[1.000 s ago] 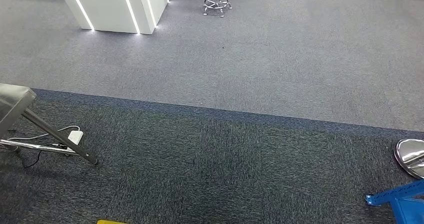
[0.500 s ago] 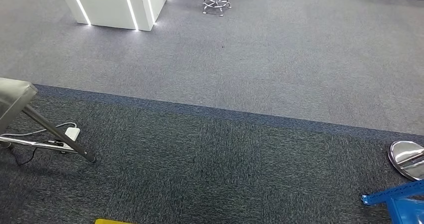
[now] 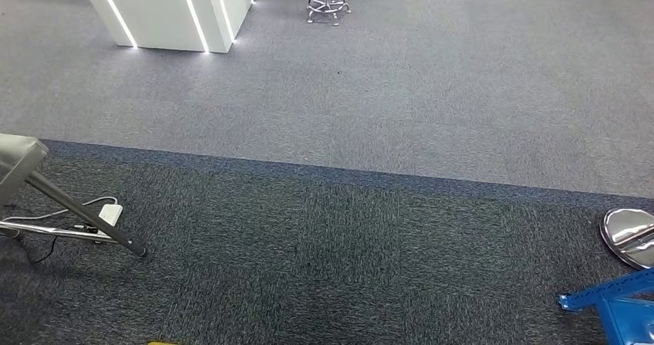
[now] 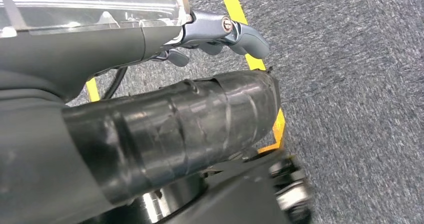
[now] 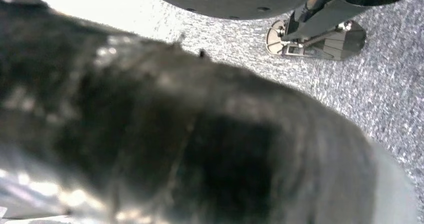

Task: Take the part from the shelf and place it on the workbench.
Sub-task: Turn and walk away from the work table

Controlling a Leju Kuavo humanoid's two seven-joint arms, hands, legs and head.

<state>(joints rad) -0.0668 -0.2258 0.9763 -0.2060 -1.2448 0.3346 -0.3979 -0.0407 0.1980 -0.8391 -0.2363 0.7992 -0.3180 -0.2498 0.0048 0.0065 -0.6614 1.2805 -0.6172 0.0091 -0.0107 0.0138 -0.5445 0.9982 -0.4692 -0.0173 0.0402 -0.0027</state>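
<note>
Part (image 4: 190, 129) first: where is it?

I cannot see it. The thick black cylinder wrapped in overlapping bands of tape at my left hand is a piece of my own body.

Are you gripping it?

I cannot tell. The grey thumb arches over the cylinder with a gap beneath its tip, and yellow tape (image 4: 235, 8) on the floor shows through that gap. My other fingers show above the cylinder.

And your right hand?

I cannot tell there either. A dark, glossy blur (image 5: 150, 134) sits very close to that wrist camera, and I cannot sort hand from load in it. Past its edge there is speckled grey carpet.

What lies ahead of you?

Floor. There is dark carpet (image 3: 324, 268) close to me and lighter carpet farther off, with a bluish strip (image 3: 347, 177) running between them. A white pillar (image 3: 166, 9) with lit edges stands far off to my left, and a stool base (image 3: 328, 5) is just beside it. A slanted metal leg (image 3: 77, 218) is near my left side, with a white power strip (image 3: 110, 212) and a cable on the floor beside it. On my right a chrome disc (image 3: 631, 237) rests on the dark carpet — below it the corner of a blue frame (image 3: 613, 299) comes in at the picture's edge.
</note>
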